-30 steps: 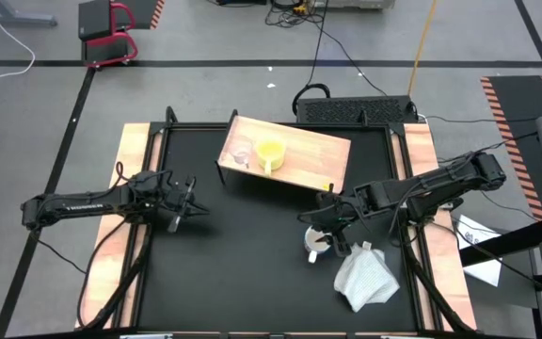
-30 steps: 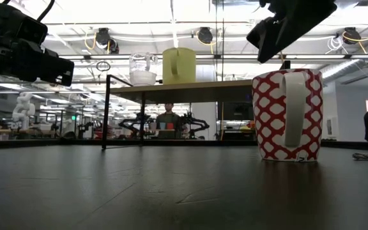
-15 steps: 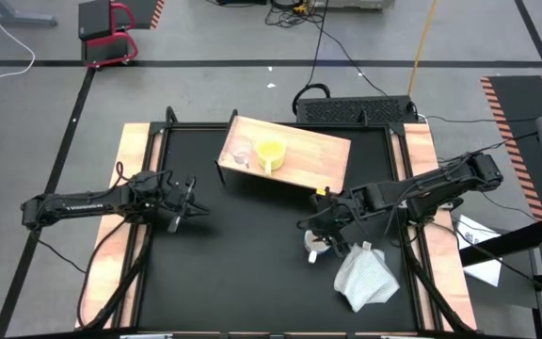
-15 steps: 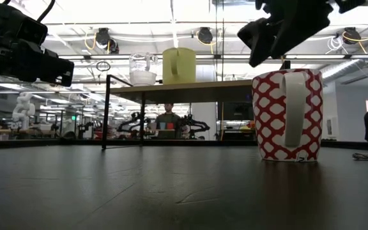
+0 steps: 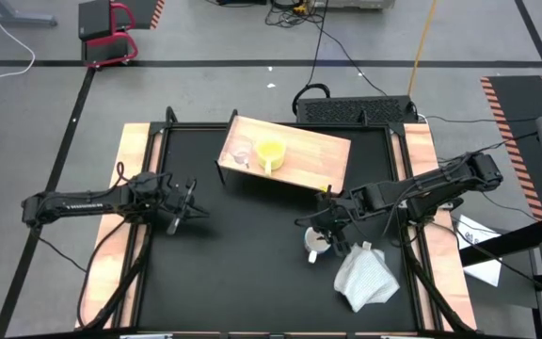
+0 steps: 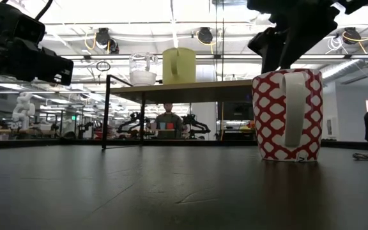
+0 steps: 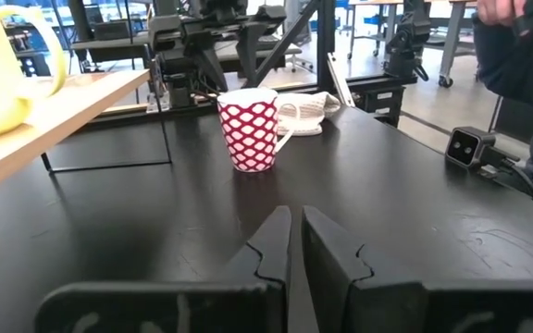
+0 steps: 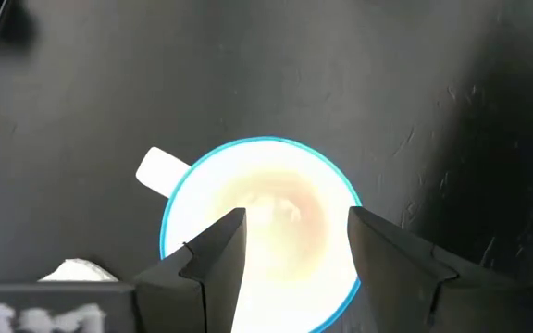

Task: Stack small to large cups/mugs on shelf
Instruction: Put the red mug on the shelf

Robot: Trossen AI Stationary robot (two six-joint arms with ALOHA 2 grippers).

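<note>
Two fingers of the right gripper [image 8: 290, 254] are hanging apart directly over the patterned mug [image 8: 262, 231]; left gripper [image 7: 294, 242] fingers are sitting together above the tabletop [image 7: 415, 185].

Seen from overhead, the red-and-white mug [image 5: 316, 247] is partly covered by the right gripper [image 5: 320, 229] poised above it, leaving most of its opening and its handle exposed. The clear glass cup [image 5: 241, 154] on the shelf [image 5: 318, 151] is faint but can be made out. At counter level, both arms are cut off by the top edge.
</note>
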